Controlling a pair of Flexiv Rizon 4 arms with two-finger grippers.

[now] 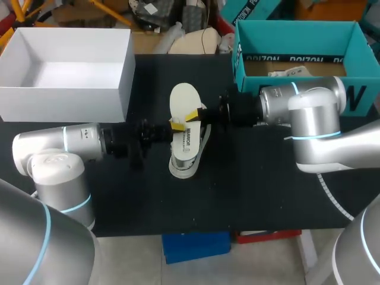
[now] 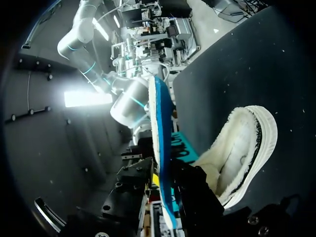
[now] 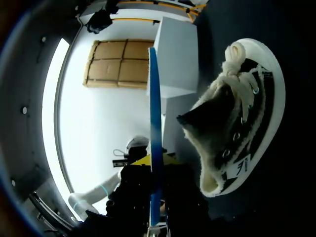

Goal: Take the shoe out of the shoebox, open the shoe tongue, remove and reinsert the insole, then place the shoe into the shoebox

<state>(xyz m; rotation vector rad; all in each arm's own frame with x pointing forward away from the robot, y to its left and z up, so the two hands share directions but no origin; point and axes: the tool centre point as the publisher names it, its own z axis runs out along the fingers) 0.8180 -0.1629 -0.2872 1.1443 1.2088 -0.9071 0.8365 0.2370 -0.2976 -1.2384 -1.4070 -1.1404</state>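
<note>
The white-and-black shoe [image 1: 188,155] lies on the black table at the middle. Over its opening the insole [image 1: 184,100] is held by both grippers, white face up and blue underneath. From the left, my left gripper [image 1: 177,125] is shut on the insole's near part. My right gripper [image 1: 195,114] is shut on its right edge. The left wrist view shows the insole [image 2: 161,143] edge-on between the fingers, with the shoe [image 2: 244,148] beside it. Seen from the right wrist, the insole [image 3: 154,118] also stands edge-on between the fingers, next to the laced shoe [image 3: 237,123].
An open white box [image 1: 122,77] stands at the back left of the table. A teal shoebox [image 1: 297,32] stands open at the back right, right behind my right arm. Bare black table surface [image 1: 237,190] lies in front of the shoe.
</note>
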